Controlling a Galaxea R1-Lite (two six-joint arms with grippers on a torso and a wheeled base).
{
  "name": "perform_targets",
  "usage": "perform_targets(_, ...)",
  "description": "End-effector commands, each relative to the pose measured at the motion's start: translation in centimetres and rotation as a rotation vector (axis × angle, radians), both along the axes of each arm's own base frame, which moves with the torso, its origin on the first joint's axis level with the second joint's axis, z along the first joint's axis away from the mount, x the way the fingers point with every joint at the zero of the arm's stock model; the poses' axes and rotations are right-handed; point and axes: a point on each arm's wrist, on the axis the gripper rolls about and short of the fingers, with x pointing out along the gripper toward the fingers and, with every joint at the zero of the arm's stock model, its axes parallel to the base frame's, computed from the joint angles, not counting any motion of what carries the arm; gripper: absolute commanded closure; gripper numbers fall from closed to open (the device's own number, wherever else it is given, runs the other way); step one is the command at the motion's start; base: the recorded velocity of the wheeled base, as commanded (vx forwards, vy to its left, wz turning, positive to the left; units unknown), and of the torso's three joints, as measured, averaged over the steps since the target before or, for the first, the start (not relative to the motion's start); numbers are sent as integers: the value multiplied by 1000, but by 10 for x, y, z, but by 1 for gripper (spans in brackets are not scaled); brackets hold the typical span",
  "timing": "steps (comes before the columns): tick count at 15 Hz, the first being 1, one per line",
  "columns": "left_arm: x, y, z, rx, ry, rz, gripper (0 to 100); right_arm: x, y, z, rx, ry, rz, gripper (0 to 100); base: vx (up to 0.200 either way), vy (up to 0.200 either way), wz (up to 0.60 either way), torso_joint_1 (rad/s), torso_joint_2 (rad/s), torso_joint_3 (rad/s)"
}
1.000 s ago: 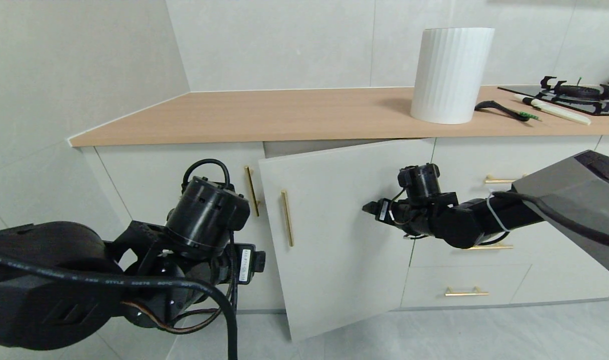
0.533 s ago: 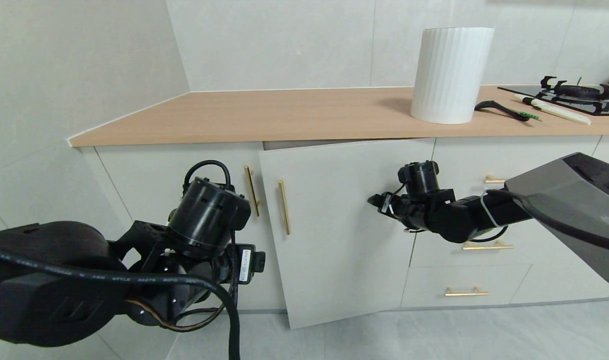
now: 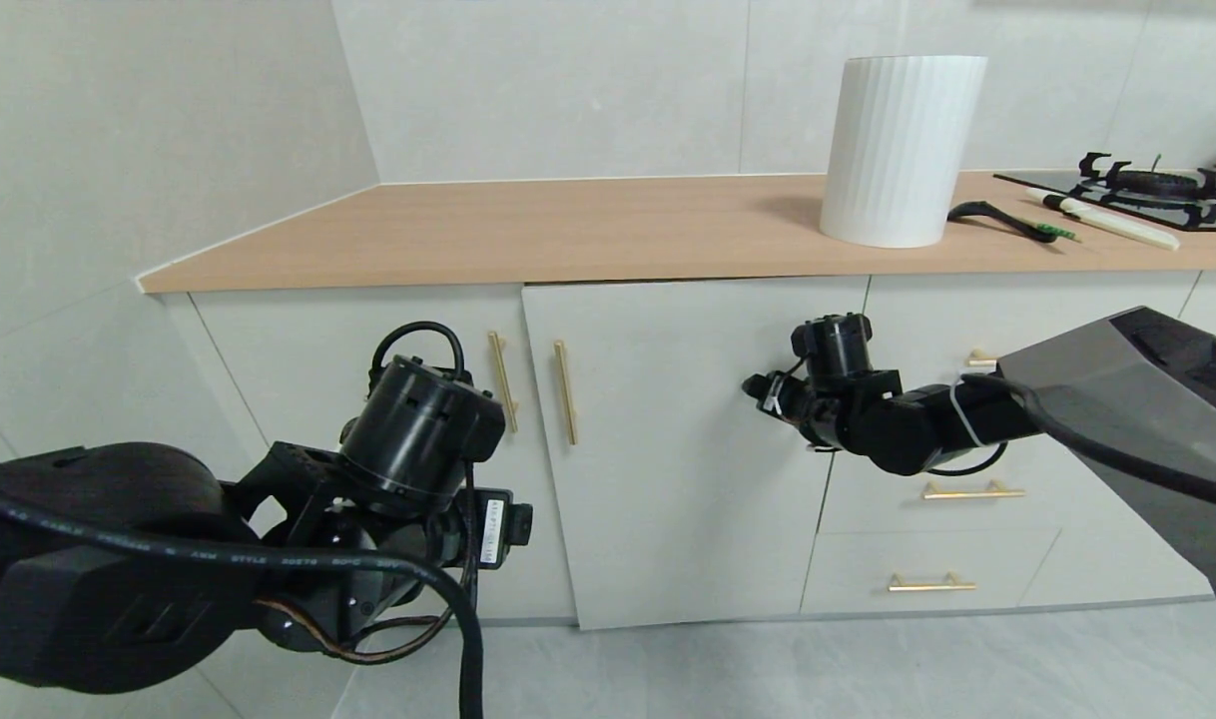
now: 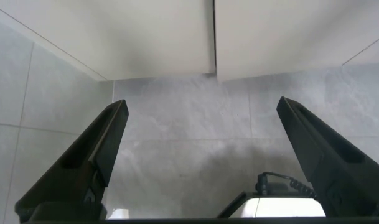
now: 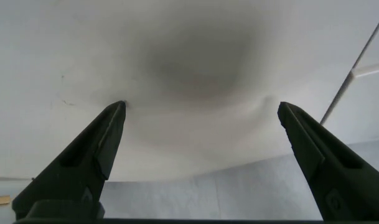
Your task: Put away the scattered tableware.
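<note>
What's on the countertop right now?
A white ribbed canister, a black utensil beside it, and a white-handled tool by the hob. The canister's inside is hidden; the nearly shut cabinet door hides what's below.

Nearly closed cabinet door (image 3: 668, 449) bars the way in (sits slightly ajar); worktop (image 3: 518, 230) offers room left of canister (image 3: 898, 150).

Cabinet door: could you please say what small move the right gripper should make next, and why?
Probably push the right gripper a little further against the cabinet door: it still stands slightly out from the neighbouring fronts, a thin gap shows under the countertop, and the open jaws sit close against its face.
</note>
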Motion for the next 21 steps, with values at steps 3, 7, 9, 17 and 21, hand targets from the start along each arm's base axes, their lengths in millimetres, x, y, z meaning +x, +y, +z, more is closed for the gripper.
perform_targets(3, 1, 0, -1, 2, 4, -1, 0, 10, -6, -7, -7, -6, -41, 0, 0, 0, 0, 0, 0, 0)
perform_targets(7, 1, -1, -4, 7, 11, -1, 0, 5, -10, 2, -10, 0, -46, 0, 0, 0, 0, 0, 0, 0)
perform_targets(9, -1, 0, -3, 7, 10, -3, 0, -29, -11, 25, -24, 14, -1, 0, 0, 0, 0, 0, 0, 0)
perform_targets(17, -71, 54, 36, -85, -139, -8, 0, -250, -106, 127, -118, -258, 64, 0, 0, 0, 0, 0, 0, 0)
perform_targets(21, -146, 117, 29, -113, -279, 3, 0, -377, -165, 119, -281, -463, 49, 0, 0, 0, 0, 0, 0, 0)
